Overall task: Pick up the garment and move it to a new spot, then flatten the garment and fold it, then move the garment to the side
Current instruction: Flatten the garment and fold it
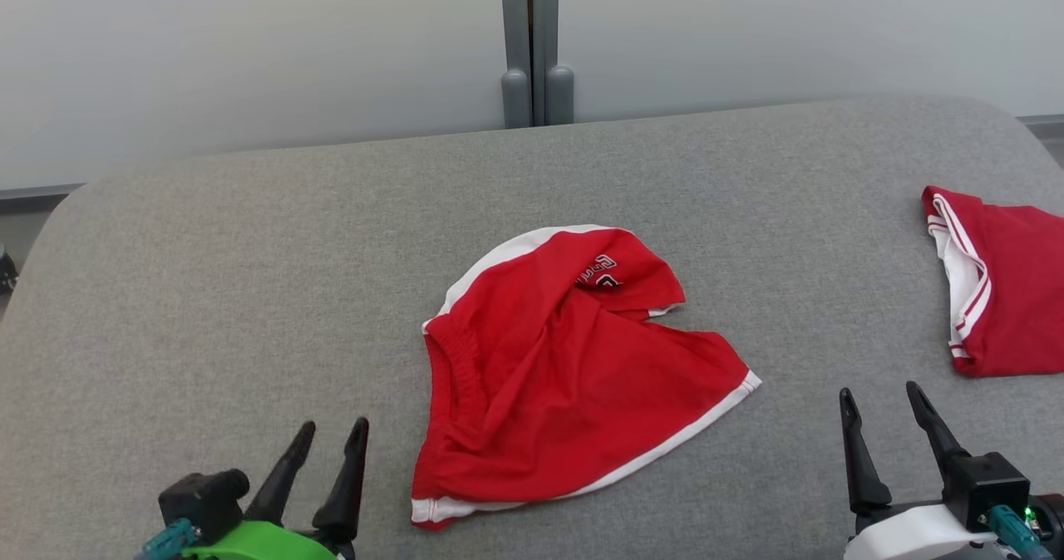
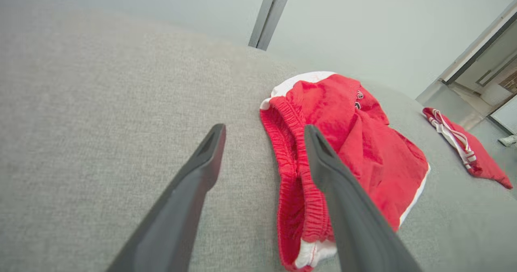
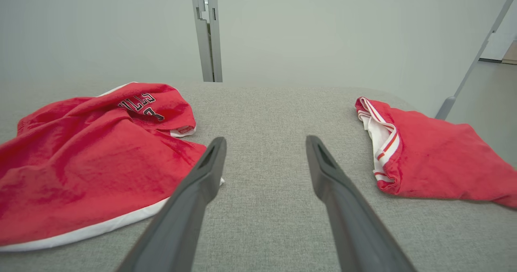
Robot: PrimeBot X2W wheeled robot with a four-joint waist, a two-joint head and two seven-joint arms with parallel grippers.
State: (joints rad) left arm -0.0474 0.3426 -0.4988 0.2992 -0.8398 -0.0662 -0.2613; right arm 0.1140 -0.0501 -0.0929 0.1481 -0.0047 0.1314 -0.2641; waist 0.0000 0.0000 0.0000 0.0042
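Both hands stand released and empty: we note the left hand (image 1: 334,424) and the right hand (image 1: 879,390), fingers apart, at the near side of the grey counter (image 1: 249,252). We find the red garment (image 1: 565,377) crumpled mid-counter between them, touching neither; a second red garment (image 1: 1010,286) lies far right.

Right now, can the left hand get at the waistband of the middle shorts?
Probably yes. The left hand is open, just beside the shorts; the waistband faces it across bare grey tabletop, nothing between.
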